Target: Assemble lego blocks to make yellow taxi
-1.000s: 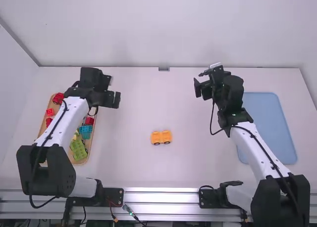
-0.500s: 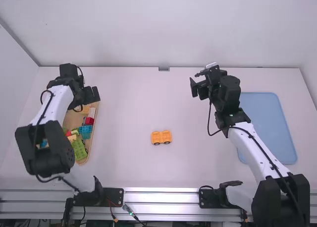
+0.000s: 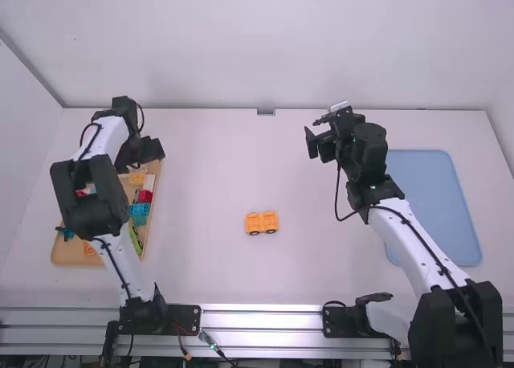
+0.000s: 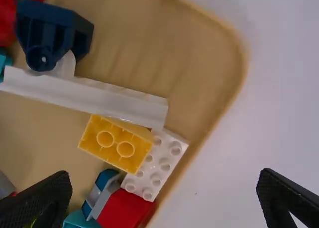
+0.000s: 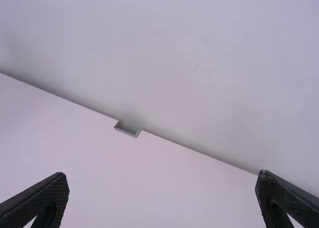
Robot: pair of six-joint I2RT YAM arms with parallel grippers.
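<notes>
In the high view an orange-yellow wheeled piece [image 3: 262,222] stands alone mid-table. My left gripper [image 3: 146,164] is over the far right part of the wooden tray of blocks; my right gripper [image 3: 320,144] is raised over the table's far right half. In the left wrist view the left gripper [image 4: 164,195] is open above a yellow block [image 4: 115,144] lying hollow side up, touching a white studded block [image 4: 155,163] and a long white piece [image 4: 89,96]. A red block [image 4: 124,209] is beside them. The right gripper [image 5: 162,193] stands open and holds nothing.
The wooden tray [image 3: 72,254] at the left also bears a teal block [image 3: 139,210], partly under the left arm. A blue mat [image 3: 438,199] lies at the right. Behind the table rises a white wall [image 3: 265,47].
My left gripper swung left from beyond the tray's right side to over its far right part, while the forearm shifted inward over the tray. My right gripper moved slightly left.
</notes>
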